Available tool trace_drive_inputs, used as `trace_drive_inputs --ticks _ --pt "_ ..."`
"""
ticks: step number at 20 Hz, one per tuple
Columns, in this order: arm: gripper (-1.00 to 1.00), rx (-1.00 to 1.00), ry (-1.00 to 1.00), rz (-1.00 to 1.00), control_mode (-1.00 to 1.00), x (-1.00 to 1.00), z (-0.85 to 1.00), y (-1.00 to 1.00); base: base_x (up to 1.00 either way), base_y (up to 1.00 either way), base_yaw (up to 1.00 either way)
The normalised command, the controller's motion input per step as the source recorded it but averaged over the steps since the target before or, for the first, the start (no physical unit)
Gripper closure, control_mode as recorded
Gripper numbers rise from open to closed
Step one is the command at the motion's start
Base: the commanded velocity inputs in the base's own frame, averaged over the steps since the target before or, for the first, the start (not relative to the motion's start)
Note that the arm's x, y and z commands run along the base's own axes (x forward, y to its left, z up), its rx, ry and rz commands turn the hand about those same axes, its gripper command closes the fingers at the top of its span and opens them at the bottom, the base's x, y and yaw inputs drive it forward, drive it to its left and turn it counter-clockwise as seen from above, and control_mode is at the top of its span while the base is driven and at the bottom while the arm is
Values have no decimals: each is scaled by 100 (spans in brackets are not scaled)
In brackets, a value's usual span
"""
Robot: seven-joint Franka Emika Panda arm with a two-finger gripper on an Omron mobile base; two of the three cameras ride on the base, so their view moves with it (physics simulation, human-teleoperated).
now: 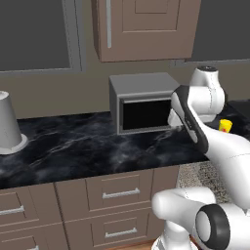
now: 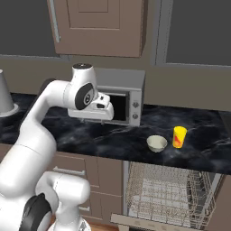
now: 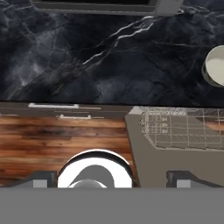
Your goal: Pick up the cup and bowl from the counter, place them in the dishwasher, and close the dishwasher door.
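The yellow cup (image 2: 179,136) stands upright on the black counter (image 2: 113,135), to the right of the cream-white bowl (image 2: 156,143). Both sit above the open dishwasher (image 2: 167,189), whose wire rack shows and whose door (image 2: 149,222) is folded down. My gripper (image 3: 113,179) is open, its tips wide apart with nothing between them. It hangs over the counter in front of the microwave, well left of the bowl (image 3: 215,65) and cup. In the left base view the cup (image 1: 224,125) peeks out behind my arm.
A grey microwave (image 2: 128,97) stands at the back of the counter. A tall grey tapered vessel (image 1: 9,124) sits far left. Drawers with silver handles (image 1: 119,194) run under the counter, and wall cabinets (image 1: 141,29) hang above.
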Motion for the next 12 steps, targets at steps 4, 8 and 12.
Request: trace_drive_inputs --ticks 4,8,12 --pt "-100 -2 0 1 -100 0 -13 -50 0 0 0" --pt "-100 0 0 0 -100 0 -14 -56 0 0 0" --pt "-100 0 0 0 -100 0 -9 -67 0 0 0"
